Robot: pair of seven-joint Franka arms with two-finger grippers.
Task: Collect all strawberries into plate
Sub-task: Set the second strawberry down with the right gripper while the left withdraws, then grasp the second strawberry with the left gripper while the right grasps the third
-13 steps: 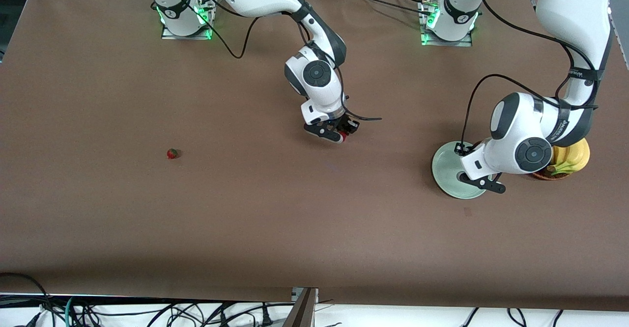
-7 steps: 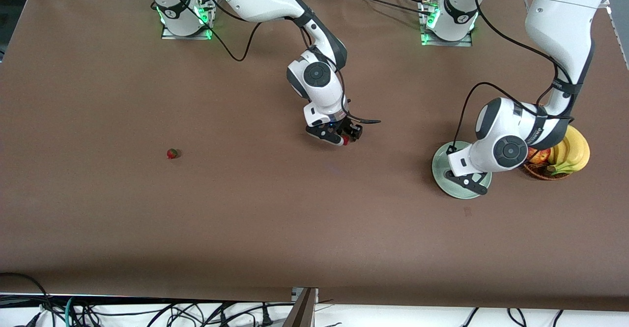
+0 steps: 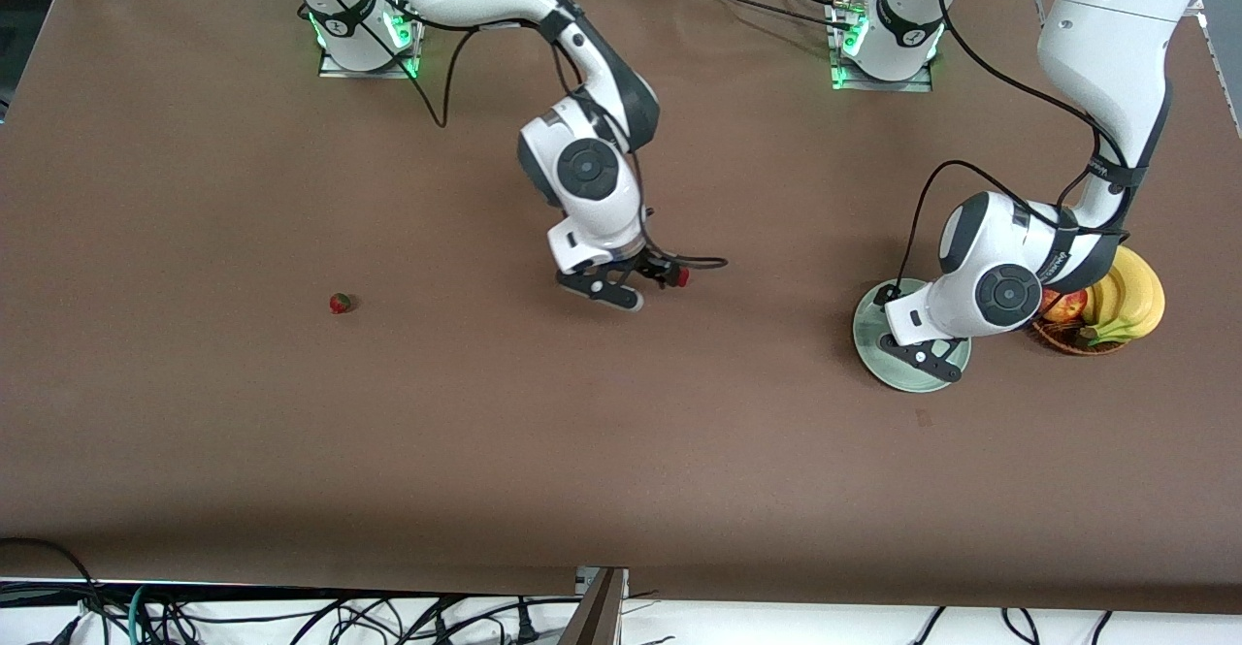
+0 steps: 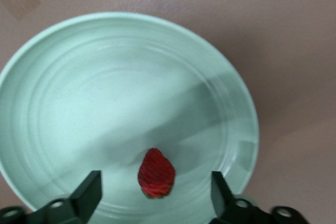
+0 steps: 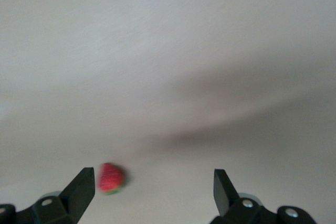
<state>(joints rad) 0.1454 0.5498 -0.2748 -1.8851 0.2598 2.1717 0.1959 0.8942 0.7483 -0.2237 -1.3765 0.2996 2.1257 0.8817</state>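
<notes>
1 strawberry [image 4: 156, 173] in plate [image 4: 63, 66]

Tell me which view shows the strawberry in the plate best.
The left wrist view: the strawberry lies in plain sight on the plate. In the front view the left arm covers it; the right wrist view misses it.

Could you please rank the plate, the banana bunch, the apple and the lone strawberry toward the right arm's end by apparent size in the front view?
1. plate, partly covered by the left arm
2. banana bunch
3. apple, partly hidden, so its rank is unsure
4. strawberry
</notes>
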